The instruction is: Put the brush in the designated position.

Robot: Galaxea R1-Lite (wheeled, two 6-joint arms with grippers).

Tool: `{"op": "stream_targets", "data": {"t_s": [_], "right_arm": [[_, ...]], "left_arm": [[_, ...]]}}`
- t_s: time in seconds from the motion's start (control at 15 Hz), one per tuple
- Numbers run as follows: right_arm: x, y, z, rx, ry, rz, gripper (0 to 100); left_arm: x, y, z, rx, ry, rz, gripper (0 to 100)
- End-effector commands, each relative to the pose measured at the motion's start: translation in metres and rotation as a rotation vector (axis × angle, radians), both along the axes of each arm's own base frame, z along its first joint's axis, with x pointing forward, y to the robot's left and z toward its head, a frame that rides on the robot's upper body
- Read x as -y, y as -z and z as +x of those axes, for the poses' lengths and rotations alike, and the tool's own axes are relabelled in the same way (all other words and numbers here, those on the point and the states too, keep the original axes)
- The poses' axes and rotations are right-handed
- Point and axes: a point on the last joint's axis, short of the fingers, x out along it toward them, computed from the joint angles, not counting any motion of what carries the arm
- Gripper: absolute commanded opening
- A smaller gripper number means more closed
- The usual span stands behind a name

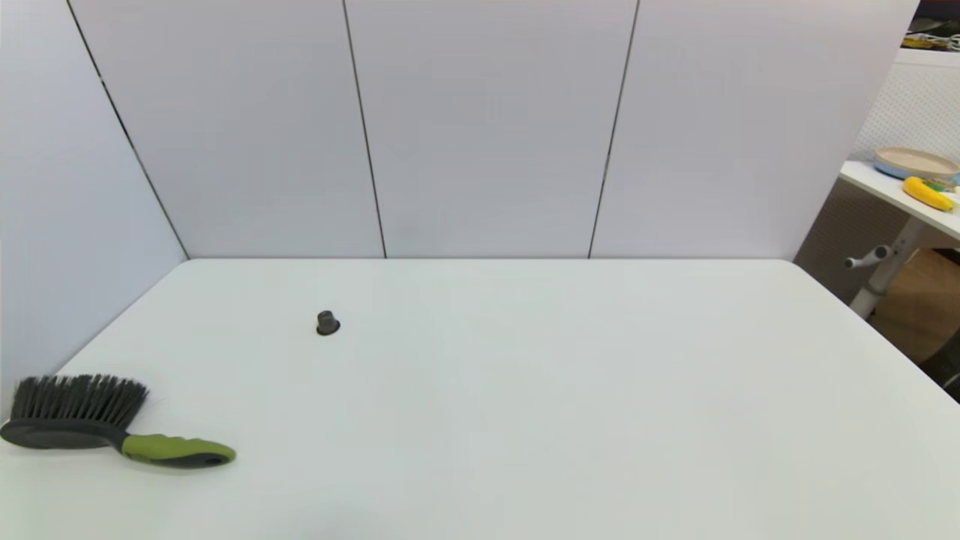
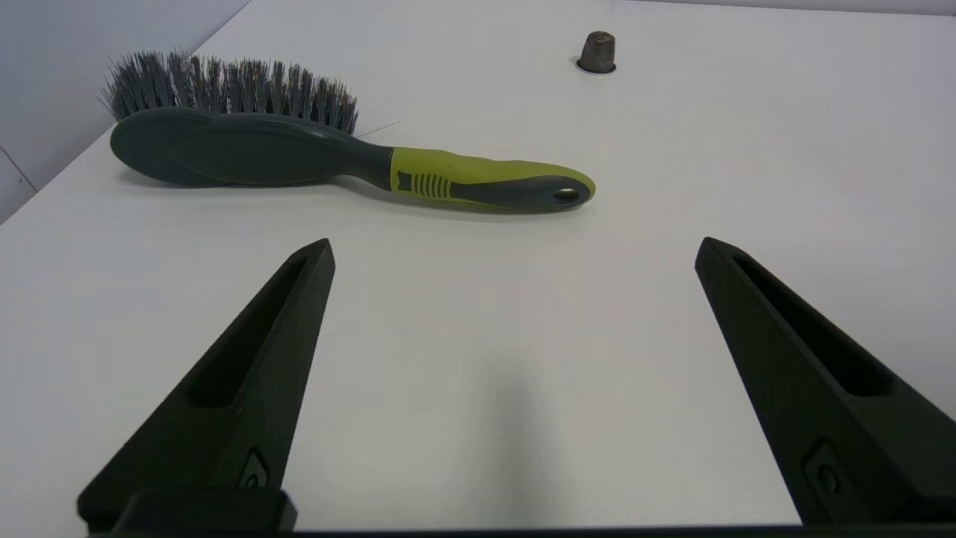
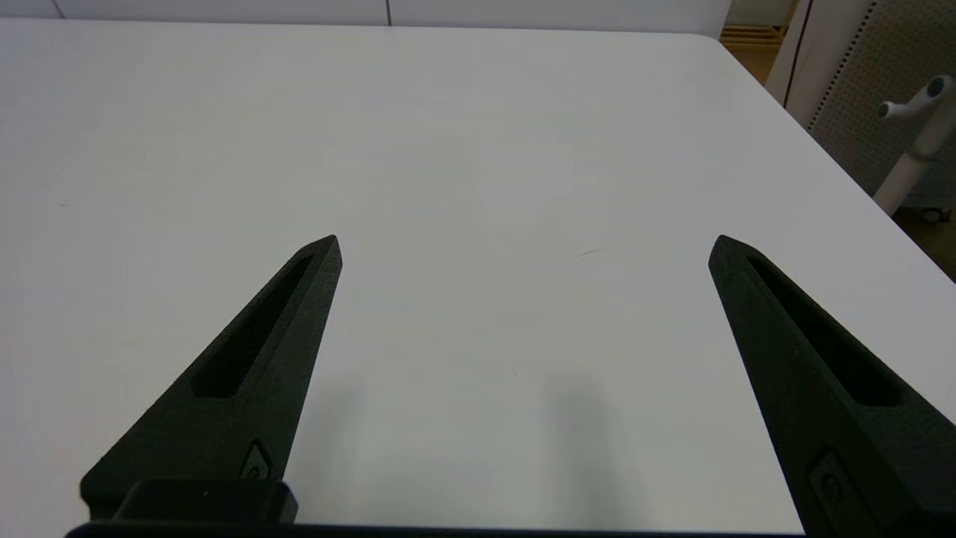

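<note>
So the left gripper is hanging low over the white worktop with its two black fingers spread wide and nothing between them, just bare surface and a faint shadow underneath. Just ahead of the fingertips, not touching, lies the brush, set crosswise to the way the gripper points. Its lime-green handle with the dark trim and the little hang hole sits roughly in line with the gap between the fingers, while the dark grey oval head runs off past the finger on that side, bristles sticking out away from the gripper. Farther out beyond the handle end, well apart from the brush, there's a small dark grey stub standing upright on the worktop. The right gripper is over the other side of the worktop, also spread wide and holding nothing, with only plain white surface in front of it. From the head view neither arm shows up at all; the brush is down in the near left corner, the stub farther back, and off past the right edge there's another table with a plate and something yellow.
</note>
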Motion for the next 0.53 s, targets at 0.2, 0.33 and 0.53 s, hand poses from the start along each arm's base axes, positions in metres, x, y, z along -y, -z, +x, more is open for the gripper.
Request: {"op": "stream_targets", "data": {"t_s": [0.2, 0.33, 0.53], "right_arm": [[0.000, 0.000, 0.000, -0.003, -0.001, -0.001, 100], [0.000, 0.000, 0.000, -0.003, -0.001, -0.001, 100], [0.000, 0.000, 0.000, -0.003, -0.001, -0.001, 100]], "left_arm": [[0.000, -0.053, 0.011, -0.094, -0.015, -0.012, 100], [0.000, -0.114, 0.016, -0.122, -0.018, -0.012, 100], [0.000, -0.214, 0.024, -0.186, -0.102, -0.003, 100]]}}
